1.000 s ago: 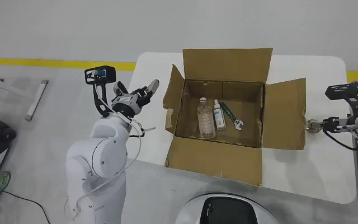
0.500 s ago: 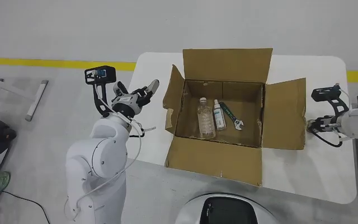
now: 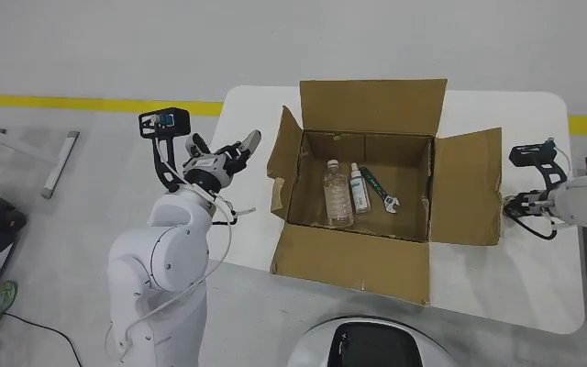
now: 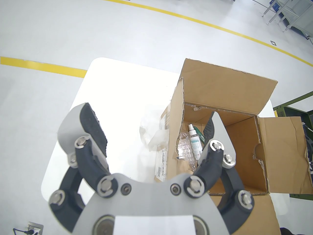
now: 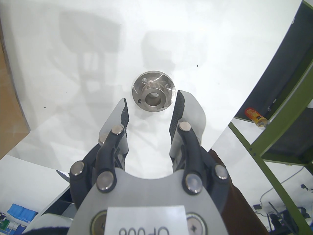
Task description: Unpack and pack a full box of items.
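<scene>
- Bore silver fingers, black ribbed pads on left gripper and right gripper.
- Carried round steel screws.
- Wore glossy white arm shell, black cable.

The box is plain brown cardboard, paler along its torn edges, with white labels printed in black on 1 outer wall. The table is white and the floor pale grey, crossed by a yellow line. The 3 things in the box: a clear bottle, a small white spray bottle with a teal label, and a wrench with a green handle and silver head. The flange is bare silver metal. The left gripper and right gripper are silver-grey with black textured pads. A frame nearby is olive green.
</scene>
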Robot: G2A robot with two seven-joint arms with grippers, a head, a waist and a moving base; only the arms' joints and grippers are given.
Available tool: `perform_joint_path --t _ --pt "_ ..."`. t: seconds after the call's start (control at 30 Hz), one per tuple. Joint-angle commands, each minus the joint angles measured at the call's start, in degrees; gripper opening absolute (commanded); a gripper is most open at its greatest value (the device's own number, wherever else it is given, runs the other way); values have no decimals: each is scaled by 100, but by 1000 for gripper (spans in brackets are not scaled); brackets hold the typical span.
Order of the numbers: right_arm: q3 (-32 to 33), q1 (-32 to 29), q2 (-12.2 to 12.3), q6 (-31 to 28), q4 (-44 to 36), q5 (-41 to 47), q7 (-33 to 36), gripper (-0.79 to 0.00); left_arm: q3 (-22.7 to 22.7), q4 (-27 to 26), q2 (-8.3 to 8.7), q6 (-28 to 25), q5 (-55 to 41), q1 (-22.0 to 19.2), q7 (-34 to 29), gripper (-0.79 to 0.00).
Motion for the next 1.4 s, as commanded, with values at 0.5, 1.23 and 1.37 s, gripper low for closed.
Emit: perform_joint_path --t 0.5,1.23,1.37 --pt "-88 71 -10 21 227 5 -76 -440 0 0 0 0 0 0 0 0" --pt "83 164 7 12 161 134 -94 -785 0 0 0 0 0 0 0 0" --pt "298 126 29 32 -64 232 -81 -785 0 0 0 0 0 0 0 0"
